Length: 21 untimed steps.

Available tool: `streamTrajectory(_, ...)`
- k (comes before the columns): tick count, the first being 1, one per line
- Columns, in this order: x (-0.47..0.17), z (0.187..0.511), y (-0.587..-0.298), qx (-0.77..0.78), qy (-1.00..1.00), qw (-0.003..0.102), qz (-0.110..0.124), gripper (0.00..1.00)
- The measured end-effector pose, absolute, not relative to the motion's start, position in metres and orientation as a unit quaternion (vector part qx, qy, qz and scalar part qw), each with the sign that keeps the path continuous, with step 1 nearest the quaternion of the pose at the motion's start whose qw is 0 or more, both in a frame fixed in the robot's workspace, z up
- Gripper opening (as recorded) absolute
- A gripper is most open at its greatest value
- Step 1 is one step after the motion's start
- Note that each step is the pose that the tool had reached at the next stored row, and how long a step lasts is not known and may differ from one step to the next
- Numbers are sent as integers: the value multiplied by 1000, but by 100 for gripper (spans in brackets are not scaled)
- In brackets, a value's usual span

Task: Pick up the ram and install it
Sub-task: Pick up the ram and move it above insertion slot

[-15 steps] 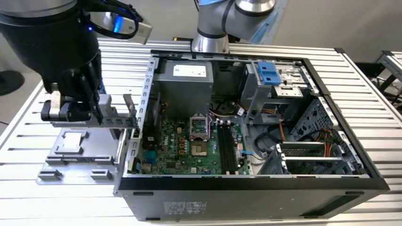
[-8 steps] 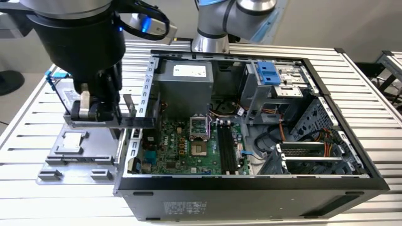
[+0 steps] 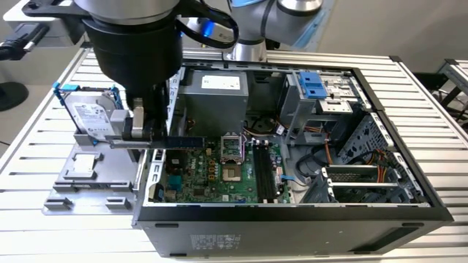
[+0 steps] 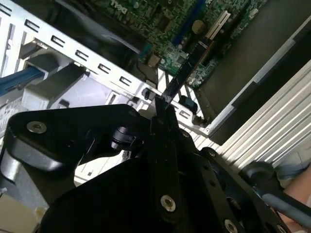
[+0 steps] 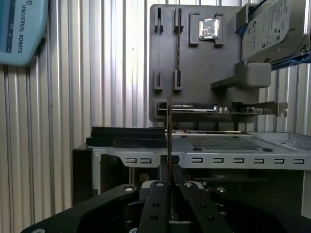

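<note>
I see the gripper (image 3: 140,134) clamped on one end of the ram (image 3: 183,142). The stick juts out level, left of centre in the exterior view, crossing the left wall of the open computer case (image 3: 292,211) above the motherboard (image 3: 212,175).

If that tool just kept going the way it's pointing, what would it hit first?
Probably the case's perforated metal wall, right below the ram the tool grips; depth is unclear.

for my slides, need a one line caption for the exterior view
Gripper holding the ram level over the edge of the open computer case, not yet seated in the motherboard.
</note>
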<state>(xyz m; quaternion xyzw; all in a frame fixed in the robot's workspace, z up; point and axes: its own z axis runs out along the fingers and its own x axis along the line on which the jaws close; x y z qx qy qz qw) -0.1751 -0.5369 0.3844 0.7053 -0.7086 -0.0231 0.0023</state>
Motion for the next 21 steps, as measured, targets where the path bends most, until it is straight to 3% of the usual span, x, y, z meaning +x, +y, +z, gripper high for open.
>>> streamTrajectory(21,-113,384,-537,707,-707,2,-23,0)
